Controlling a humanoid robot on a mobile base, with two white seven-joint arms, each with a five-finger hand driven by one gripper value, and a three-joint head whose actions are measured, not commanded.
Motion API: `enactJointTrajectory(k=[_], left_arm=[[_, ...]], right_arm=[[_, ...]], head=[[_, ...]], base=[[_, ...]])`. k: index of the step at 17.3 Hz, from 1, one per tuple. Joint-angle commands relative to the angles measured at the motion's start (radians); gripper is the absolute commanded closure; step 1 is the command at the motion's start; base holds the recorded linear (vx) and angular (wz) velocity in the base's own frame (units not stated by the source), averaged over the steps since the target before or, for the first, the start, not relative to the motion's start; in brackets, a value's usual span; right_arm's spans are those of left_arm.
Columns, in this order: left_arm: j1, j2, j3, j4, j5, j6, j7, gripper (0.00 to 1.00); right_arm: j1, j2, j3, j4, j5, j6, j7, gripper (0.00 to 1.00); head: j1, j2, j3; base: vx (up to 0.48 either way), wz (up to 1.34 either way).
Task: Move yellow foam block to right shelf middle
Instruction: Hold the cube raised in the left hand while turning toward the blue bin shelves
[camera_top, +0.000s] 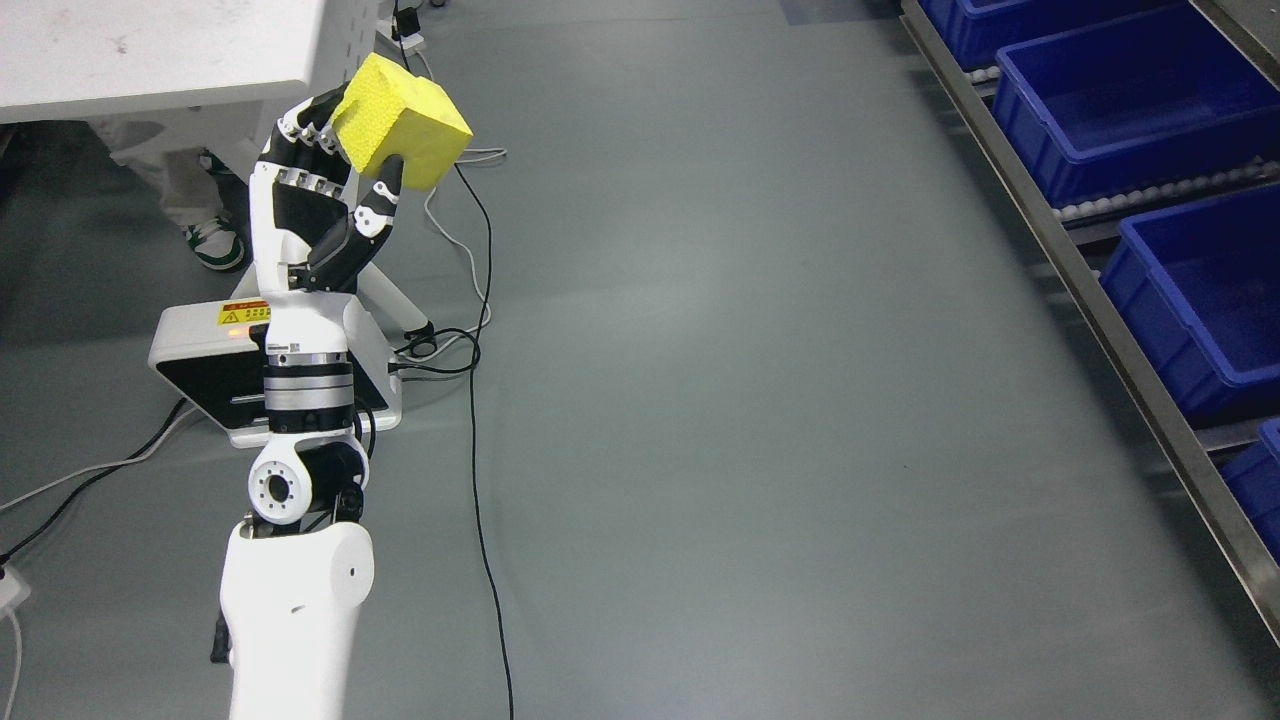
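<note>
At upper left, the left hand (325, 195) pinched the yellow block (400, 122) by fingertips only; soft foam could slip before reaching the shelf (1090, 290).

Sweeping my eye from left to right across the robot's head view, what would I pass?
Sneaker → left hand → yellow foam block held in its fingers → black cable → bare grey floor → metal shelf rail → blue bins.
</note>
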Motion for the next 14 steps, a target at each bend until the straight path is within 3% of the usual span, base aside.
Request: enactJointTrajectory(k=[1, 14], left_arm=[[0.005, 0.017, -0.002, -0.003, 0.0, 0.003, -0.003, 0.65], [0.005, 0.017, -0.042, -0.003, -0.002, 0.004, 0.0, 0.66]], right_arm=[[-0.003, -0.017, 0.0, -0.017, 0.0, 0.001, 0.0, 0.0], [-0.003, -0.017, 0.0, -0.017, 0.0, 0.001, 0.0, 0.0]], head=[[0.0, 0.0, 0.0], [0.0, 0.0, 0.0]], base=[[0.084, 0.29], [0.164, 0.05]])
